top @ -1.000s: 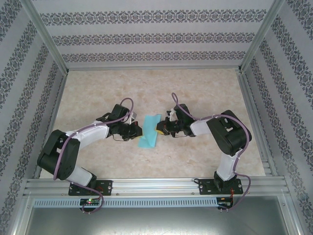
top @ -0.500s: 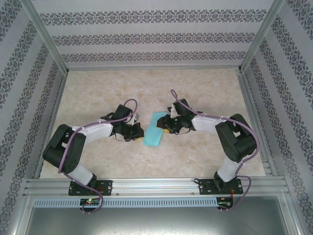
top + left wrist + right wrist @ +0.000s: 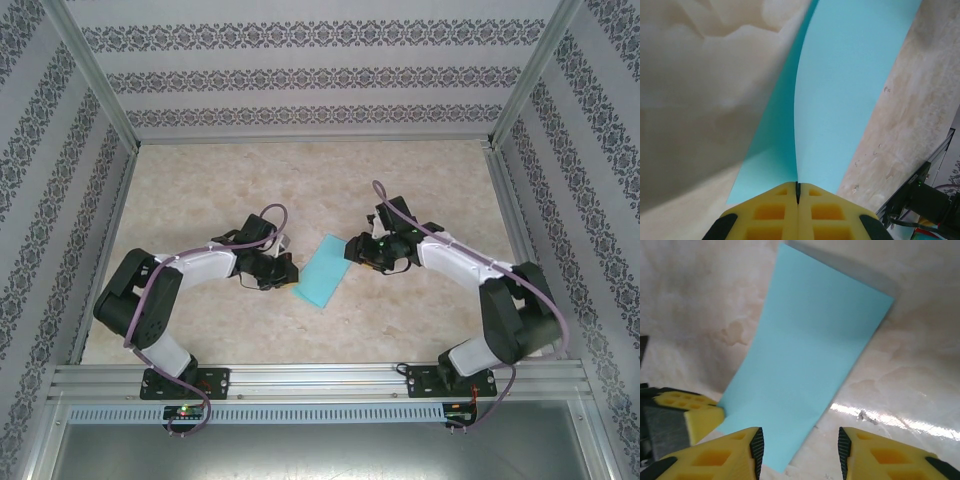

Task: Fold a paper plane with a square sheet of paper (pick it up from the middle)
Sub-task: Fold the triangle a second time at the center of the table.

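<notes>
Square sheet of paper (image 3: 323, 272): turquoise, folded into a rectangle, lay on the bench (image 3: 200, 180) between both end effectors.
Left end effector (image 3: 797, 187): clenched, grasping the sheet's edge.
Right end effector (image 3: 800, 440): released, just beside the sheet.

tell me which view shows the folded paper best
right wrist: the folded paper sits whole and large mid-frame. top external shows it whole but small. left wrist crops it, close up at the shut left hand.
</notes>
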